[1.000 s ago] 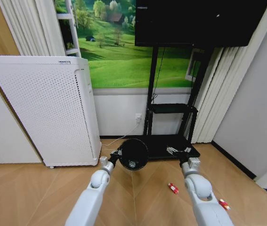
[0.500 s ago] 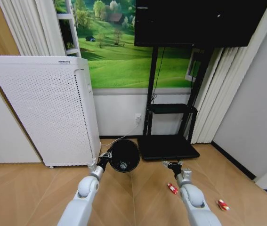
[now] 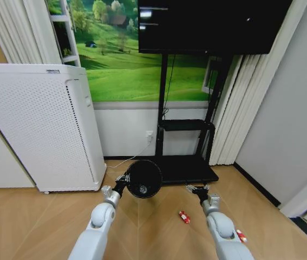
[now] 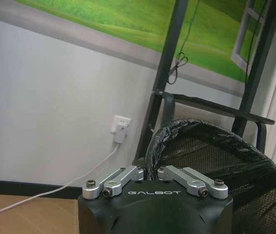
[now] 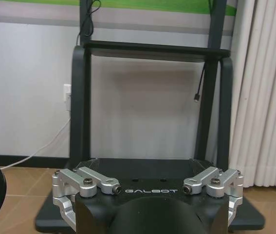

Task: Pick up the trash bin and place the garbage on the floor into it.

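Observation:
The trash bin (image 3: 144,178), black and round with mesh sides, hangs tilted above the floor with its opening toward me. My left gripper (image 3: 124,180) is shut on its rim. In the left wrist view the bin's (image 4: 211,156) rim sits pinched between the jaws of the left gripper (image 4: 150,170). My right gripper (image 3: 196,190) is open and holds nothing, hovering to the right of the bin. In the right wrist view the right gripper (image 5: 147,170) faces the stand. Garbage lies on the floor: one red-and-white piece (image 3: 184,217) just left of my right forearm, another (image 3: 241,236) to its right.
A tall white perforated appliance (image 3: 39,130) stands at the left against the wall. A black TV stand (image 3: 185,162) with a flat base (image 5: 147,163) and a screen above is straight ahead. A white cable (image 4: 55,192) runs from a wall socket. Curtains (image 3: 234,108) hang at the right.
The right arm dropped lower, the bin staying in the left gripper. The whole picture has shifted left since half a second ago, so the camera has turned.

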